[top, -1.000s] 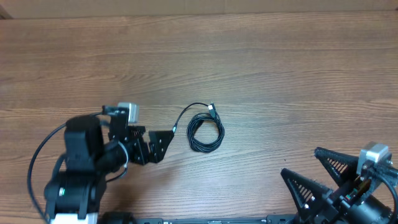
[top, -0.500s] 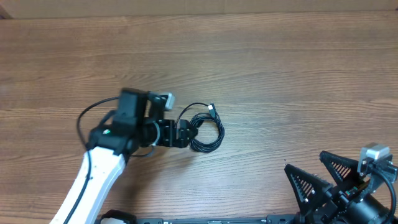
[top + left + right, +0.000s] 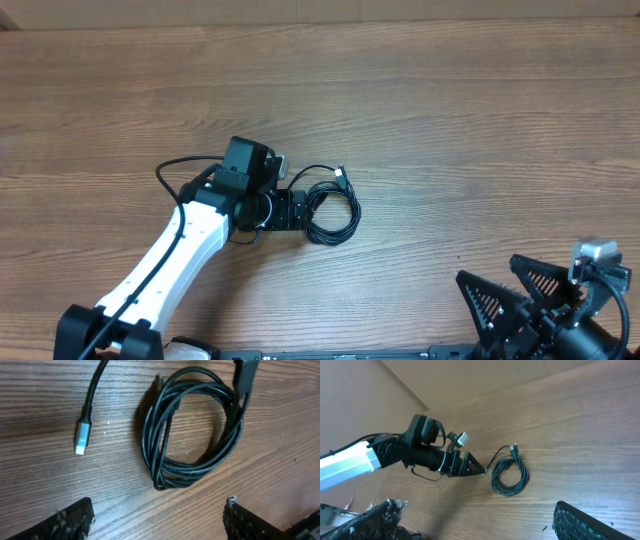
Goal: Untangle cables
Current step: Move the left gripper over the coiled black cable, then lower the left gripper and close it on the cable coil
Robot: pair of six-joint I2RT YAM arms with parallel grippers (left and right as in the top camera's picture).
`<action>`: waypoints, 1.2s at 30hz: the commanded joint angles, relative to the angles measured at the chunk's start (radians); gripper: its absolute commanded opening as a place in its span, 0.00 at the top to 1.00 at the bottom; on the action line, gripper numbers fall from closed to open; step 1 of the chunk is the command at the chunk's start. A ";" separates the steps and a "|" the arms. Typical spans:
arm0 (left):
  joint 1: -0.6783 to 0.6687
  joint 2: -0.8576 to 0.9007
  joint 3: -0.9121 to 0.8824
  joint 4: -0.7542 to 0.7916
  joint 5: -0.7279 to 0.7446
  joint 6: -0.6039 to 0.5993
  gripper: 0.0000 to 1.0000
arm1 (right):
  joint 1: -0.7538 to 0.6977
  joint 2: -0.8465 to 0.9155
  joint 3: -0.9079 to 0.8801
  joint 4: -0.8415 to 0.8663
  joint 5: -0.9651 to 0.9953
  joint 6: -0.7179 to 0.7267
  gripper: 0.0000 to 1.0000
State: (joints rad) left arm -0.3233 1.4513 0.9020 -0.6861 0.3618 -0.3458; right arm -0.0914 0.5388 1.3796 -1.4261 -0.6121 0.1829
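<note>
One coiled bundle of black cables (image 3: 331, 212) on one wooden table (image 3: 480, 120); cords inside cannot be counted apart. Two plug ends show: one silver plug (image 3: 81, 440), one dark plug (image 3: 247, 374). Two grippers: left gripper (image 3: 303, 211), right gripper (image 3: 486, 268).

Soft, even light is falling from above on the counter (image 3: 450, 120), and the wood grain is showing clearly, without glare, in the overhead view. The left arm (image 3: 170, 260) is casting only a faint, diffuse shadow. In the left wrist view a dim patch is darkening the counter's upper left, while the cables (image 3: 195, 425) are showing sharp and a silver plug tip (image 3: 81, 437) is catching light. The fingers (image 3: 70, 522) of the left tool (image 3: 157, 505) are blurring into the bottom corners. In the right wrist view the arm's white link (image 3: 345, 465) is bleaching out at the left edge, and the right tool (image 3: 477, 507) is looking soft and grainy.
</note>
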 commanded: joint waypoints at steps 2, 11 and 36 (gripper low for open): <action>-0.005 0.029 -0.010 0.006 -0.002 -0.050 0.14 | -0.003 0.006 -0.006 -0.018 0.011 -0.005 0.03; -0.091 0.032 -0.010 -0.003 0.033 -0.051 0.13 | -0.003 0.007 -0.006 -0.008 0.079 -0.003 0.00; -0.222 0.041 -0.010 0.045 -0.365 -0.111 0.14 | -0.003 0.007 -0.006 -0.018 0.003 -0.003 0.00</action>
State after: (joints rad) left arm -0.5419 1.4769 0.9020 -0.6537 0.0471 -0.4465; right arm -0.0910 0.5388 1.3796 -1.4509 -0.5938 0.1829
